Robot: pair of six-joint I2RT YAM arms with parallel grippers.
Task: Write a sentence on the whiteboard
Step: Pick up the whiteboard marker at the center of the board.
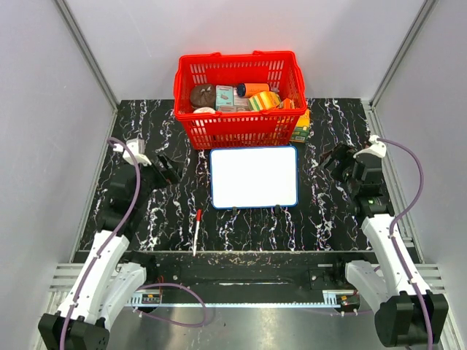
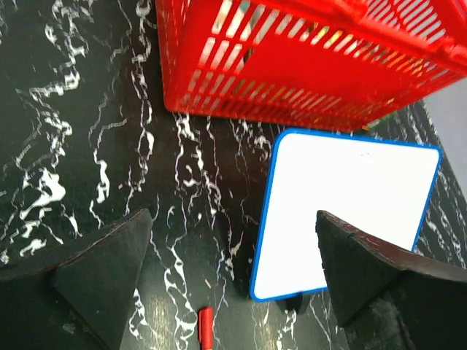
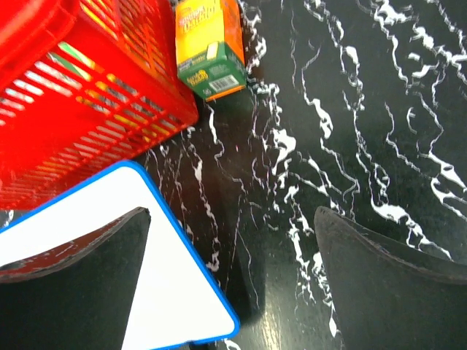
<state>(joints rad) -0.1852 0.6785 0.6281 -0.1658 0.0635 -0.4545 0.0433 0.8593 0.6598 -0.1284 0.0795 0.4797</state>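
The whiteboard (image 1: 253, 177) lies flat mid-table, white with a blue rim, its face blank; no sentence shows on it. It also shows in the left wrist view (image 2: 350, 204) and the right wrist view (image 3: 168, 292). A red marker (image 1: 196, 227) lies on the table near the board's front left corner; its capped end shows in the left wrist view (image 2: 206, 329). My left gripper (image 1: 169, 168) is open and empty, left of the board. My right gripper (image 1: 332, 162) is open and empty, right of the board.
A red basket (image 1: 238, 130) with several items stands just behind the board. A yellow and green box (image 1: 301, 125) lies by the basket's right side, also in the right wrist view (image 3: 208, 47). The table is black marble with grey walls around.
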